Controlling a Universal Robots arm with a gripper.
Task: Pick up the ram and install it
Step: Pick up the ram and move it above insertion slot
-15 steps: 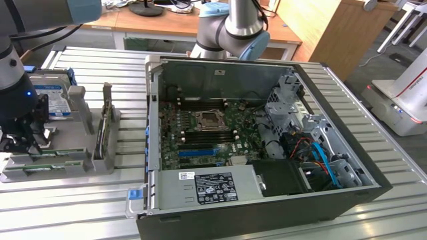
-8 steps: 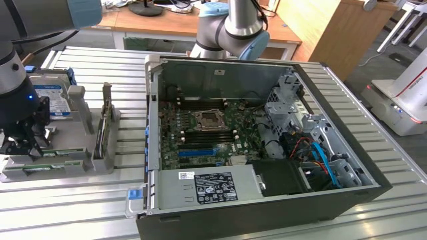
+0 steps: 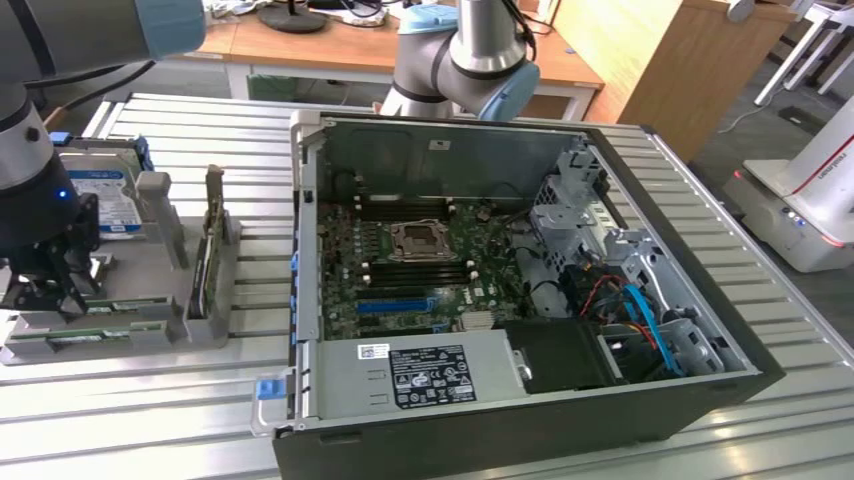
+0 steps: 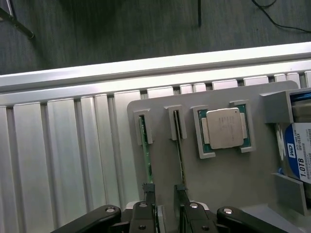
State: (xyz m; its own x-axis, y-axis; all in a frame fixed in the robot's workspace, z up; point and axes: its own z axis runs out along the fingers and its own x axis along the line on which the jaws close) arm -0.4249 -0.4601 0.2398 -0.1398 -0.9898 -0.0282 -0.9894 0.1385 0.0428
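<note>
Exterior view, item by item.
- Gripper [image 3: 56, 295]: low over the grey parts tray [image 3: 207, 325] at the exterior view's left. Its jaws are spread wide with nothing in them.
- Ram [image 3: 83, 341]: a thin green stick on edge in its slot along the tray's near side, not lifted.
- Second ram stick [image 3: 120, 304]: parallel to the first, one slot further back, close by the gripper.
- Hard drive [image 3: 104, 200]: blue label, at the back of the tray.
- Computer case [image 3: 561, 410]: side panel off, well apart from the tray toward the exterior view's right.
- Motherboard [image 3: 387, 290]: exposed inside the case. Its long memory slots [image 3: 414, 268] are dark and, as far as I can make out from here, unfilled.

Wrist view.
- Ram [image 4: 144, 155] and second ram stick [image 4: 180, 145]: both seated upright in neighbouring slots.
- Gripper [image 4: 164, 194]: released, one fingertip near the end of each stick, with bare tray between them (I cannot tell which stick it is lined up on).
- Processor chip [image 4: 224, 127]: square and silver, in its pocket next to the second ram stick.
- Hard drive [image 4: 299, 155]: beyond the chip.

Status: the pick-up is not done and no grasp has been made. Installation in the case has not begun. I judge the task to be early, at the approach to the tray.
</note>
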